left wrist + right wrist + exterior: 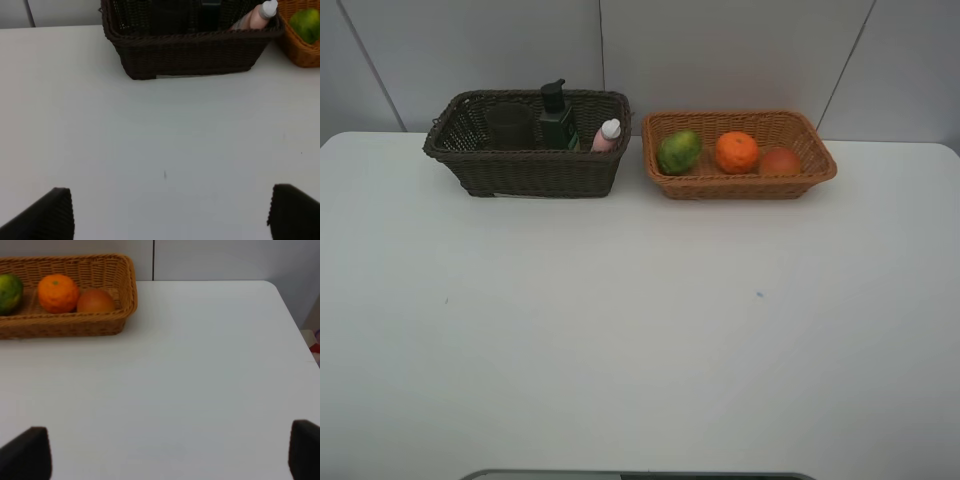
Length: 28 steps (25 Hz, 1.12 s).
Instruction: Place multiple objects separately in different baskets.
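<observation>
The dark brown basket (530,168) stands at the back left and holds the dark cup (509,125), the dark green pump bottle (556,118) and the slim pink bottle (606,135). The orange-tan basket (740,183) to its right holds the green fruit (679,151), the orange (736,152) and the peach-like fruit (780,161). Neither arm shows in the high view. My left gripper (170,212) is open and empty over bare table in front of the brown basket (190,52). My right gripper (170,452) is open and empty, to the right of the tan basket (70,322).
The white table (640,330) runs from the baskets to the near edge. A white wall stands close behind the baskets. The table's right corner (272,286) shows in the right wrist view.
</observation>
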Each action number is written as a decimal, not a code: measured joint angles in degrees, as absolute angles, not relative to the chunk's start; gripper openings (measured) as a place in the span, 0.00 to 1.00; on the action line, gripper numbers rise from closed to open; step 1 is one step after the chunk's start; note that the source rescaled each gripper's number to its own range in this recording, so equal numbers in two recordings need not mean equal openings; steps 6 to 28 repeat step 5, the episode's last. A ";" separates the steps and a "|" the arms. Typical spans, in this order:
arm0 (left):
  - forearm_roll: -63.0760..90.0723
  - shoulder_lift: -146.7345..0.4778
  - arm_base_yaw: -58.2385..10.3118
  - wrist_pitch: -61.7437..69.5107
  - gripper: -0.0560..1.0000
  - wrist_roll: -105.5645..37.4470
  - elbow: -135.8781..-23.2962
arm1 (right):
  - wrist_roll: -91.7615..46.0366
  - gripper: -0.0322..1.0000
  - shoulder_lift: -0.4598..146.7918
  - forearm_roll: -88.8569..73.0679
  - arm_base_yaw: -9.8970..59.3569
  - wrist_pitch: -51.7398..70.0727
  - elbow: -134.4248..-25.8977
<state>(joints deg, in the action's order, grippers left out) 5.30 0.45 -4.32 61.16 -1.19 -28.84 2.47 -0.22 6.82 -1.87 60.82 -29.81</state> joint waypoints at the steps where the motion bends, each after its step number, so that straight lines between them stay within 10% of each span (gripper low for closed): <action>1: 5.30 0.45 -4.32 61.16 1.00 -1.19 -28.84 | 2.47 1.00 -0.22 6.82 -1.87 60.82 -29.81; 28: 5.30 0.45 -4.32 61.16 1.00 -1.19 -28.84 | 2.47 1.00 -0.22 6.82 -1.87 60.82 -29.81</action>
